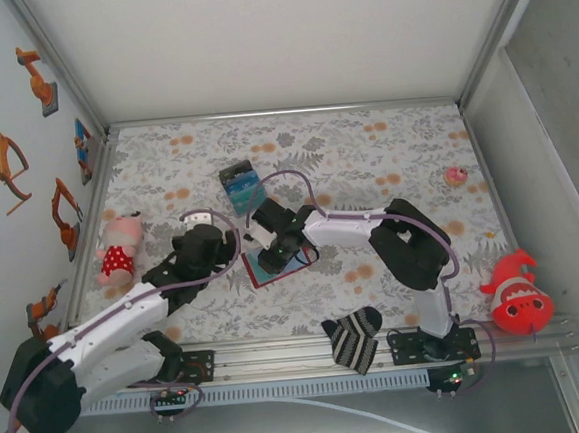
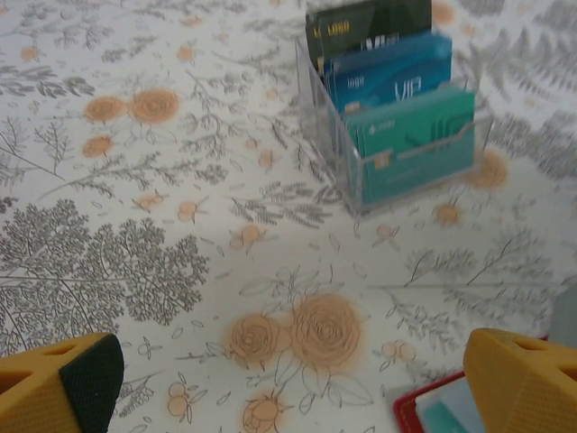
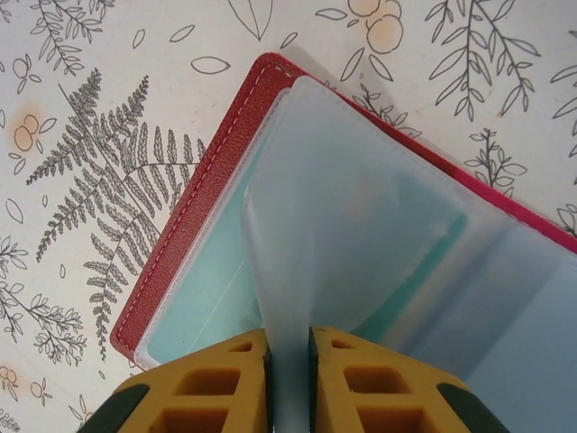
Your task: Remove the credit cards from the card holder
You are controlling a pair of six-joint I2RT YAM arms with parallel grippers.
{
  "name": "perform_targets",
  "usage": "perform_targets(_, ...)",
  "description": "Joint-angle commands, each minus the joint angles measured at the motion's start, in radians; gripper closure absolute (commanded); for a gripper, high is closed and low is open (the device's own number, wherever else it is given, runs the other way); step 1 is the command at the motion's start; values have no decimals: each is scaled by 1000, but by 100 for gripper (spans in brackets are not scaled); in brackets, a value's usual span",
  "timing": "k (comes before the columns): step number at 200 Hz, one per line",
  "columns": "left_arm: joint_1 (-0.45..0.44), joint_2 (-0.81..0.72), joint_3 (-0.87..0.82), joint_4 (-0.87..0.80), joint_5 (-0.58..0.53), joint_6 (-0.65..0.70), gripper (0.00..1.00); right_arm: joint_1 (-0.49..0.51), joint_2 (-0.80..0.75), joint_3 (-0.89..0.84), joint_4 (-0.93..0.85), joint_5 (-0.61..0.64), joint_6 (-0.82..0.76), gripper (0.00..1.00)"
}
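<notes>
Yellow fingers (image 3: 225, 383) of the right gripper (image 3: 288, 347) are pressed almost together on a clear sleeve (image 3: 361, 216) of the card holder (image 3: 194, 207) — only that thin plastic leaf sits between the pads, raised off the red cover. The holder lies open on the floral table cloth (image 1: 364, 140) near the middle, close to the near side and between the two grippers. A teal credit card (image 3: 203, 302) is tucked in the pocket beneath the raised sleeve; more pale teal shows through the plastic further right, too blurred to count.

Just left of the holder, the left gripper (image 2: 288, 383) has its jaws spread wide, holding nothing and touching nothing; the holder's red corner shows just beside its right finger in the left wrist view.

Around them, largest first: a red fish plush (image 1: 516, 294) at the near right corner, a pink doll plush (image 1: 120, 252) against the left edge, a striped sock (image 1: 354, 339) draped over the near rail between the arm bases, a clear card stand (image 2: 329, 135) just beyond the holder with three upright cards (image 2: 397, 72) in it — dark green, blue, teal — and a small pink round thing (image 1: 456, 175) far right, well apart from everything
</notes>
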Motion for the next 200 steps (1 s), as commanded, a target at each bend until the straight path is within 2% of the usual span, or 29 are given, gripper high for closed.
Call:
perform_targets(1,-22,61,7,-26,-69,-53,3,-4,-41,-17,6,31,25,81)
perform_targets(20,-24,90,2,-9,-69,-76,3,-6,-49,-23,6,56,27,76)
perform_targets(56,-24,110,4,7,-77,-87,3,-17,-75,-42,22,85,32,74)
perform_targets(146,-25,105,28,-5,-77,-85,3,-35,-130,-77,36,161,36,74)
perform_targets(200,-46,140,65,-4,-47,-27,3,-54,-172,-114,47,184,51,74)
